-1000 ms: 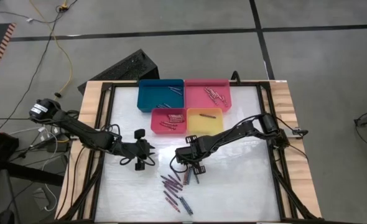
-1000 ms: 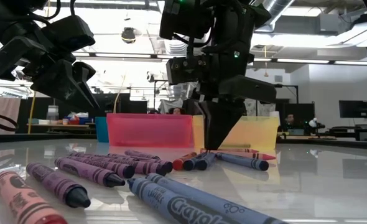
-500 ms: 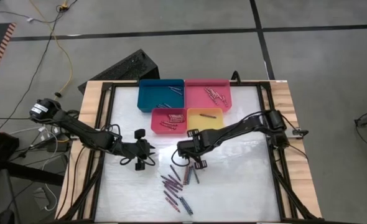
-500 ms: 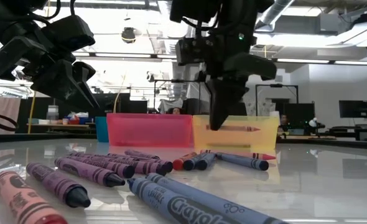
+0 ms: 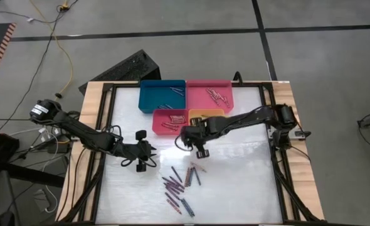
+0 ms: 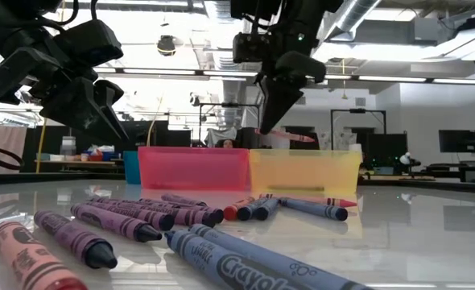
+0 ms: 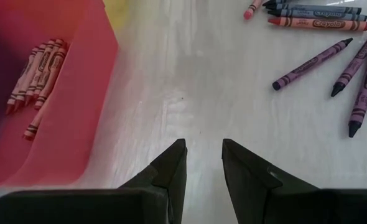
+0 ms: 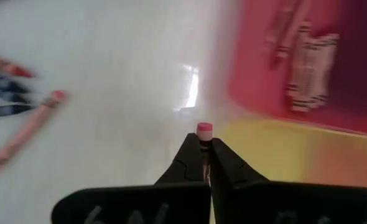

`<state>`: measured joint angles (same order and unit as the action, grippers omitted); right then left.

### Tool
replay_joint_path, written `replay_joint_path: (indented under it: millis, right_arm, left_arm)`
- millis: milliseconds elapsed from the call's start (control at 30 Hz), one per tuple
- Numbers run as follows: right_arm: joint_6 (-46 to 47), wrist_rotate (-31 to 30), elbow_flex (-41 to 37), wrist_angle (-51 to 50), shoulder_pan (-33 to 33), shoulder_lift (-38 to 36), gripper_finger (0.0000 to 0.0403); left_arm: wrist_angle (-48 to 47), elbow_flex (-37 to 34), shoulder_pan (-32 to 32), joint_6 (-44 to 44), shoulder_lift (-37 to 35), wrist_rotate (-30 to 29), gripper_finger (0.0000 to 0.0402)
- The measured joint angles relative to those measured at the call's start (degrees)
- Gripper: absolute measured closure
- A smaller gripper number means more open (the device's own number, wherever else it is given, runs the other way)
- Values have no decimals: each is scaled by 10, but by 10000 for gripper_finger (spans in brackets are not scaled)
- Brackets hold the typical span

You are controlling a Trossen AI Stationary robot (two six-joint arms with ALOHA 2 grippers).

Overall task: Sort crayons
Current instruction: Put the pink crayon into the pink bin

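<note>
**Right arm lifts a pink crayon toward the trays**

The worktop (image 5: 235,188) carries four trays along its far edge. The right gripper (image 6: 274,121) has risen from the loose crayons (image 5: 180,185) near the worktop's near edge and moved to the near rim of the yellow tray (image 6: 305,171), jaws clenched on a pink crayon (image 8: 204,130). One crayon has thus left the pile; the pink tray (image 5: 209,93) probably comes next. The left gripper (image 7: 203,163) hovers at the left of the pile, jaws parted and empty.
</note>
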<state>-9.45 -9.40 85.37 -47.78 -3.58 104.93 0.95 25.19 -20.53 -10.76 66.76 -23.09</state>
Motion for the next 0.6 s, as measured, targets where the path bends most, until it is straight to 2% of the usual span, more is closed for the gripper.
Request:
replay_joint_path:
  millis: [600]
  right_arm:
    - [-31, -1, 1, 59, 201, -20, 397]
  left_arm:
    - [-3, 0, 0, 6, 0, 0, 307]
